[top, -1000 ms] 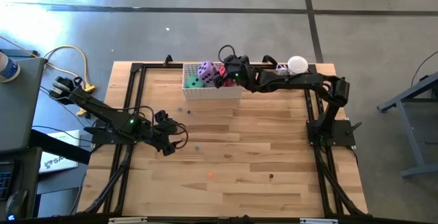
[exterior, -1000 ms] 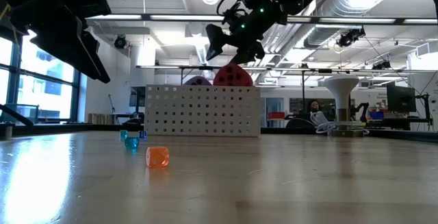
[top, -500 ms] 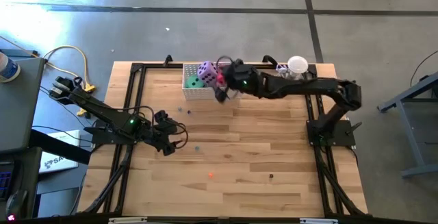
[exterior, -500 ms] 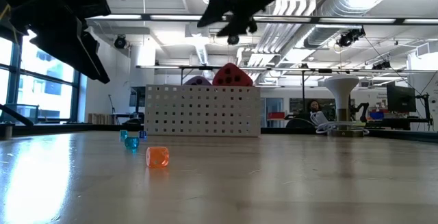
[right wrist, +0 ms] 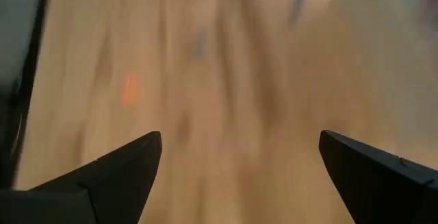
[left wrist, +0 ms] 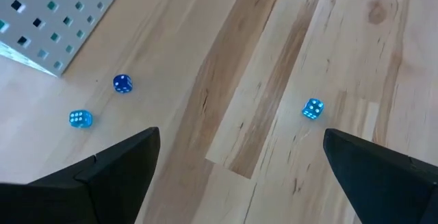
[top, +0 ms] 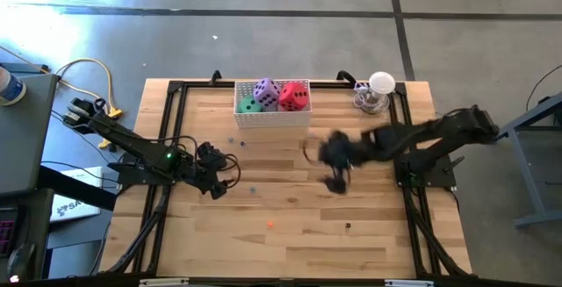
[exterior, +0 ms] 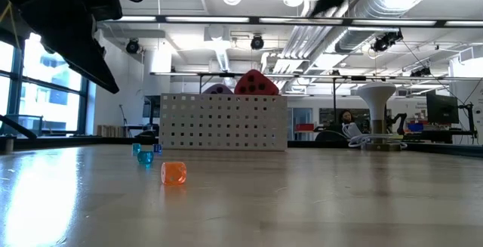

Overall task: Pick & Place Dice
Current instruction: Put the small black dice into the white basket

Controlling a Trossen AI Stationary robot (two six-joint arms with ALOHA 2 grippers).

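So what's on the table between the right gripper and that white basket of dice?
Only bare wood lies between the right gripper and the white basket, seen in the high view.

High camera looking straight down, framing whole table (top: 290, 199). Low camera sitting at tabletop level, facing white basket (exterior: 223, 121) at 12 o'clock. Wrist cameras looking down close on wood. Basket (top: 272, 116) showing in high, low, left wrist views.
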